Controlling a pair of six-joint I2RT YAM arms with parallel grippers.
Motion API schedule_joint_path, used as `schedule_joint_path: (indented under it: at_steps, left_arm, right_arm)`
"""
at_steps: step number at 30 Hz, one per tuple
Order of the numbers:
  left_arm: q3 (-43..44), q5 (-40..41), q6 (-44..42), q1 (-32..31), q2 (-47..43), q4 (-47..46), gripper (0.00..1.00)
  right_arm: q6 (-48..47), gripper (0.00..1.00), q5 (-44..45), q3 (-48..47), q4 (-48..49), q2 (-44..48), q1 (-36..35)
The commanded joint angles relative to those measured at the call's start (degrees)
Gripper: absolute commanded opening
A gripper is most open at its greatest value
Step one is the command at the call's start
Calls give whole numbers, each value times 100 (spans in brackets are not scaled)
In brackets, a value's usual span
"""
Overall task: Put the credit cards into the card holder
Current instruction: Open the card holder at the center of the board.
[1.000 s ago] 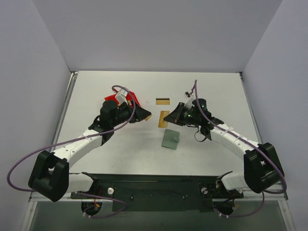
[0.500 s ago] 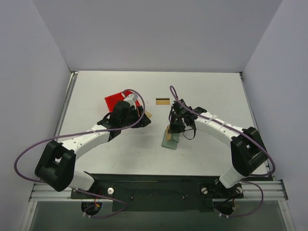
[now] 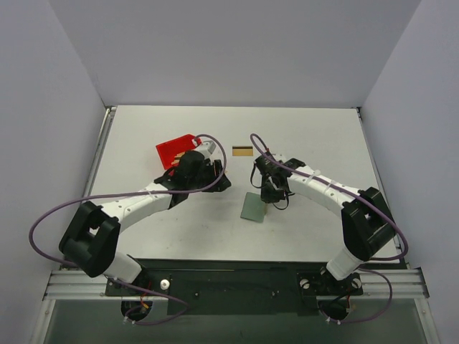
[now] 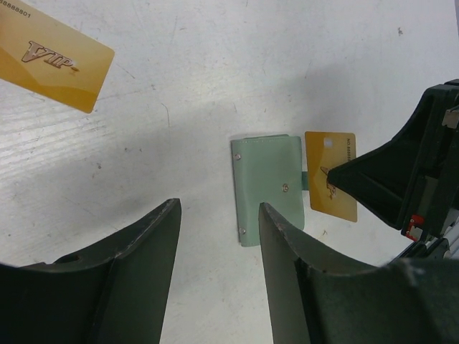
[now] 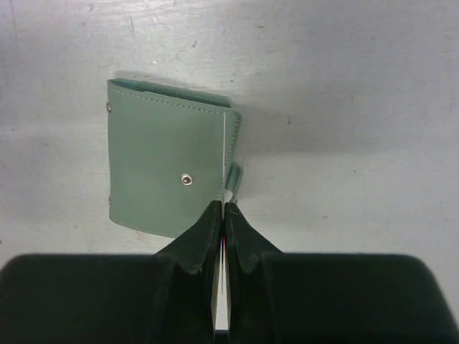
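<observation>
The card holder (image 3: 253, 208) lies shut and flat on the bench (image 3: 323, 136), near the middle and toward the front, its snap stud facing up. There is bare bench on its near and left sides. Its right edge is crowded: the right fingers (image 5: 215, 218) are clenched on a gold card (image 4: 331, 172) held on edge just beside that edge and over the small tab; whether the card touches the holder cannot be told. The left fingers (image 3: 221, 180) are spread apart and hold nothing, hanging to the left of the holder with open bench between. Half a second ago the right arm hung directly over the holder and hid much of it; now it sits back to the upper right and the holder shows almost whole, while the left arm has reached farther toward the centre. From above, a striped card (image 3: 242, 150) lies alone farther back and a red bin (image 3: 174, 149) sits behind the left arm. Only the left wrist view shows the held card's face, plus a loose VIP card (image 4: 54, 51) lying flat; the right wrist view shows the held card only as a thin pale line.
</observation>
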State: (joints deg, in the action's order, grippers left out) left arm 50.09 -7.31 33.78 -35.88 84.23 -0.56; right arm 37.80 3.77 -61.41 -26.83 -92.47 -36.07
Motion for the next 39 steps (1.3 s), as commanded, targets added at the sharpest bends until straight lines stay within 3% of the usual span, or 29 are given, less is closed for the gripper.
schedule_joint_path:
  at_steps: [1, 15, 25, 32, 39]
  left_arm:
    - [335, 72, -135, -95, 111, -111, 57]
    - [669, 81, -258, -499, 964, -199, 50]
    - [652, 116, -275, -613, 1298, -208, 43]
    - [590, 107, -240, -649, 1465, -243, 37]
    - [529, -33, -232, -666, 1685, -331, 11]
  right_arm:
    - [-45, 0, 440, -56, -384, 176, 4]
    - [280, 0, 247, 761, 125, 729, 337]
    - [632, 0, -1255, 1719, 1592, 1117, 768]
    - [729, 0, -1669, 2036, 1988, 1143, 979]
    - [711, 0, -1801, 2177, 2173, 1284, 1094]
